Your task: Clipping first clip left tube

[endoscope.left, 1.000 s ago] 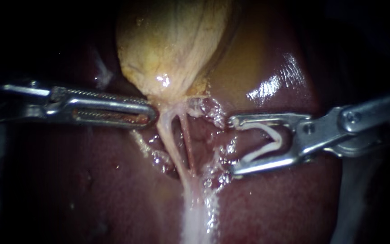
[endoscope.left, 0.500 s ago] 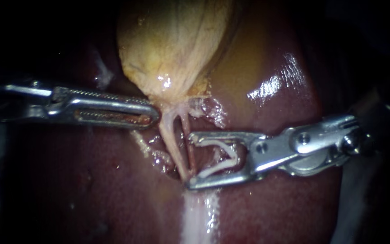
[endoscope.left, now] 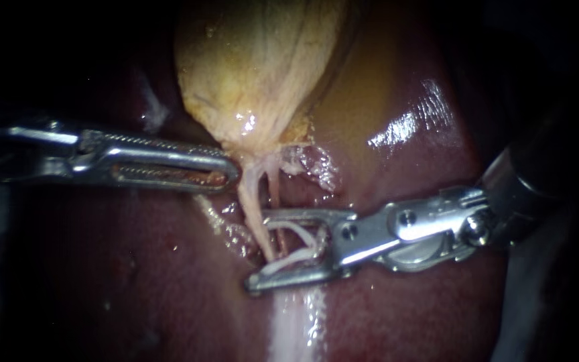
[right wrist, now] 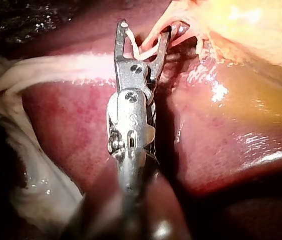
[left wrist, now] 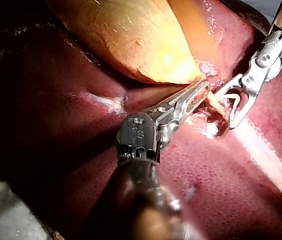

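Positioning clip (endoscope.left: 297, 258), held in wide right tool (endoscope.left: 258, 253), astride left tube (endoscope.left: 249, 198); gripping gallbladder (endoscope.left: 256, 67) with left tool (endoscope.left: 231, 175). Next: squeeze shut squarely.

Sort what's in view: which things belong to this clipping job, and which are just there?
In the job: right instrument, clip, left tube, left instrument, gallbladder.
Just there: right tube, liver.
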Motion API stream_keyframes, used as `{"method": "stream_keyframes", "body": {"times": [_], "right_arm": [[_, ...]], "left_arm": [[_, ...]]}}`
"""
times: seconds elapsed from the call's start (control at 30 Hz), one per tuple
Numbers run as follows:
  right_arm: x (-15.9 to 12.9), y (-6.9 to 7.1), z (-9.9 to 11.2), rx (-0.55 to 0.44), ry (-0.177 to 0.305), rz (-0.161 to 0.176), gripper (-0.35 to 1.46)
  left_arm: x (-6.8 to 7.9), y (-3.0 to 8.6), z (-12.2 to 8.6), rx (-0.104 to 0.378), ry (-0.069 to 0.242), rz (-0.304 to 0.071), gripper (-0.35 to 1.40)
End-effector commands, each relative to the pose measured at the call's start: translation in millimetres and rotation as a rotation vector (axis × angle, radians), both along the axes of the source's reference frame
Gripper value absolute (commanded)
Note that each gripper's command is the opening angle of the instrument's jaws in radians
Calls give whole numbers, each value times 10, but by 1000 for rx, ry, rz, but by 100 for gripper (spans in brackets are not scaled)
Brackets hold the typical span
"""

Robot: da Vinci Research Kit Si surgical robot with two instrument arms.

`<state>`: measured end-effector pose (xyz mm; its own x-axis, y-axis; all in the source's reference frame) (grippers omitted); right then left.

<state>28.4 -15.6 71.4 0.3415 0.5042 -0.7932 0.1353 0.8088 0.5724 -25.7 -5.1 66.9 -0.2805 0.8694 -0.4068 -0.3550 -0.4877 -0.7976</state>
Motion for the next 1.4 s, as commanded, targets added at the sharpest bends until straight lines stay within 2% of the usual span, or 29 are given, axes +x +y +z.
{"method": "stream_keyframes", "body": {"times": [0.03, 0.2, 0.37, 0.7, 1.13, 1.4], "right_arm": [[2, -3, 2, 5, 1, -4, 50], [12, -17, 14, 27, 2, -27, 50], [18, -24, 21, 38, 0, -32, 49], [17, -16, 27, 45, -3, -27, 36], [8, -14, 31, 78, -31, -44, -35], [4, -15, 31, 108, -56, -46, -35]], "left_arm": [[0, 0, 0, 0, 0, 0, -35], [-1, 0, 0, 0, 0, 0, -35], [-1, 0, 0, 0, 1, -1, -35], [-2, 0, 0, 0, 1, -1, -35], [-3, 1, 0, 0, 1, -1, -35], [-2, 1, 1, 0, 1, -1, -35]]}}
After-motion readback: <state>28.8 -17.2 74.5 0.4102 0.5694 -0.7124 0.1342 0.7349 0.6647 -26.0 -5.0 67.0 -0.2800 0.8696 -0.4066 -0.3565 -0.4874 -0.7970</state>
